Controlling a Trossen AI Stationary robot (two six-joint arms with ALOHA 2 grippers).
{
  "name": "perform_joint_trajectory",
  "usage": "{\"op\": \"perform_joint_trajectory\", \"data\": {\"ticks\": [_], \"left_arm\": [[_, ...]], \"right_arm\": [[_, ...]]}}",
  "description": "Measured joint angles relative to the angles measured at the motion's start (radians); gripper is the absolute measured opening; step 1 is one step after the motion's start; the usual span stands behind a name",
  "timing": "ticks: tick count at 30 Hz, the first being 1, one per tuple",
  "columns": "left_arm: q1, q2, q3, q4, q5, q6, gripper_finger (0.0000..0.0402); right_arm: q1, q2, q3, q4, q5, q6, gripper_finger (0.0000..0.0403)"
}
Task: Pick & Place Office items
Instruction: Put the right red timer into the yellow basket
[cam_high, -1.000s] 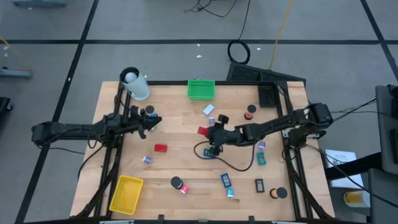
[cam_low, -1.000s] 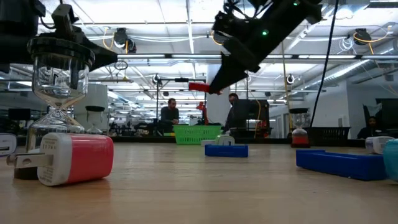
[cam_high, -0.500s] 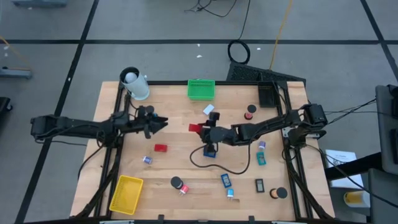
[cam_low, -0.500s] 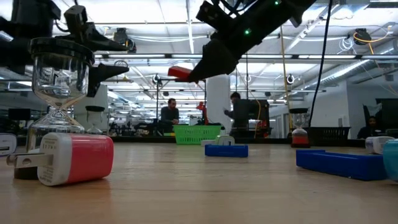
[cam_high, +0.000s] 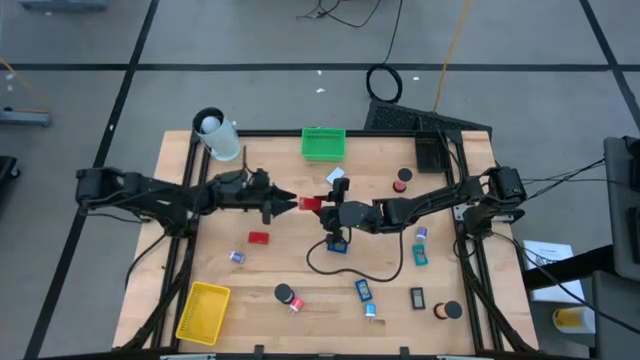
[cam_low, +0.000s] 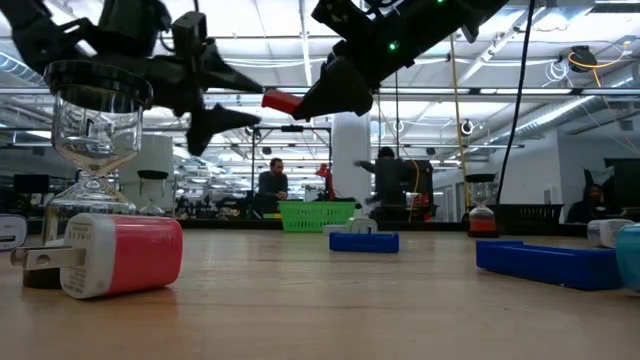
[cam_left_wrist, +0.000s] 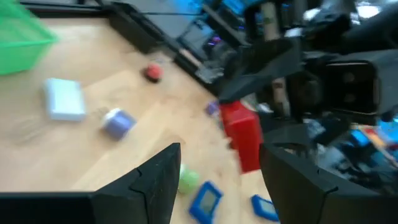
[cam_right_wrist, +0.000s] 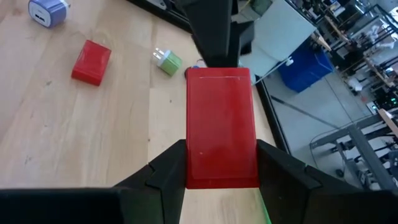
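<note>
Red block (cam_high: 312, 204) between right fingers (cam_right_wrist: 168, 171); left fingers (cam_left_wrist: 155, 180) apart, near

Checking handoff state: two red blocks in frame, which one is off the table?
The red block clamped in the right hand, held mid-air facing the open left hand. The other red block lies flat on the table.

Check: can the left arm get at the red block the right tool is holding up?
Probably yes. The left tool is open, level with the red block, nothing between them; the right tool grips its other end.
</note>
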Motion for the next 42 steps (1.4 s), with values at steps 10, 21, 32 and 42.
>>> {"op": "perform_joint_trajectory", "data": {"ticks": [10,21,32,42], "left_arm": [[0.0,0.165,0.083,0.119,0.08,-0.013,0.0223],[0.0,0.186,0.106,0.111,0.109,0.006,0.0172],[0.001,0.186,0.106,0.106,0.088,0.054,0.0064],[0.004,0.184,0.107,0.109,0.047,0.061,0.0064]], "right_arm": [[0.0,0.0,0.0,0.0,0.029,-0.022,0.0161],[0.0,0.0,-0.001,0.001,0.048,-0.038,0.0162],[0.006,0.0,-0.001,0.008,0.056,-0.043,0.0179],[0.064,-0.043,-0.002,-0.034,0.318,-0.043,0.0276]]}}
